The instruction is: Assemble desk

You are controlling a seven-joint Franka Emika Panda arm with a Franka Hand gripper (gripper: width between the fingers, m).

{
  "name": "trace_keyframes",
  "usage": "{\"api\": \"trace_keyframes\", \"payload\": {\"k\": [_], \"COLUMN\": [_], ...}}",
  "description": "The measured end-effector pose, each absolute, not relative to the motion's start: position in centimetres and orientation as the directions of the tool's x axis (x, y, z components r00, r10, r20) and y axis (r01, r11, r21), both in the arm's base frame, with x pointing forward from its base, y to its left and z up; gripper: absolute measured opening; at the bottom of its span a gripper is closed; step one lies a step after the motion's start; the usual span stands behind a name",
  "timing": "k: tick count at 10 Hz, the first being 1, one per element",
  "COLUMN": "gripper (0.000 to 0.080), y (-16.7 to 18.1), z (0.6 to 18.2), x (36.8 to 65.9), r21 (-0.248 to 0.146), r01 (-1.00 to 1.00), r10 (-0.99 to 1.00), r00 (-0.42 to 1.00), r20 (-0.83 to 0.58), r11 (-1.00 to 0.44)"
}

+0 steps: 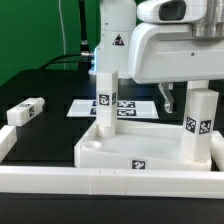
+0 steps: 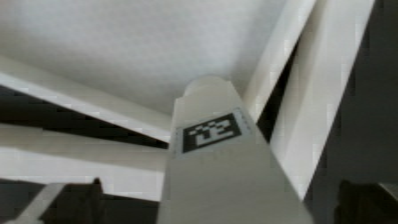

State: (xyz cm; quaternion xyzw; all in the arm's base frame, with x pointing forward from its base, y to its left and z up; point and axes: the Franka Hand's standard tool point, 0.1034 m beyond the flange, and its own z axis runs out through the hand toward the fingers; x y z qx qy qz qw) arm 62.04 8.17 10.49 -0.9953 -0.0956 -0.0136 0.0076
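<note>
Black table surface (image 1: pixel 50 92) is fenced at the near edge and the exterior view's left by a long white border rail (image 1: pixel 60 180), with open room around a loose white tagged block leg (image 1: pixel 27 112) and a flat white marker board (image 1: pixel 137 108) behind. Inside sits the large white rimmed plastic tabletop tray (image 1: pixel 120 150) with a back leg (image 1: pixel 106 98) and a right leg (image 1: pixel 198 125) upright on it. The white two-finger gripper (image 1: pixel 176 98) is spread wide around the right leg's top, nothing seen in its grip and its far finger hidden. Blurred wrist view shows one leg's black-white tag (image 2: pixel 214 131); no writing reads, only a warning triangle sticker (image 1: pixel 118 42) on the arm.

Bright, even light with soft shadows; both views are coarse, the wrist view blurry.
</note>
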Motion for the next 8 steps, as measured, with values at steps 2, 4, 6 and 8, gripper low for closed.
{"api": "trace_keyframes", "payload": {"k": [2, 4, 6, 8], "gripper": [0.0533, 0.0288, 0.0288, 0.0288], "y": [8.14, 8.12, 8.13, 8.15], "z": [10.44, 10.41, 10.40, 10.39], "x": [62.01, 62.00, 62.00, 62.00], "r21": [-0.012, -0.012, -0.014, -0.019], "r01": [0.192, 0.190, 0.160, 0.001], "r10": [0.191, 0.190, 0.160, 0.001], "r00": [0.981, 0.981, 0.987, 1.000], "r20": [0.027, 0.027, 0.027, 0.025], "r11": [-0.981, -0.982, -0.987, -1.000]}}
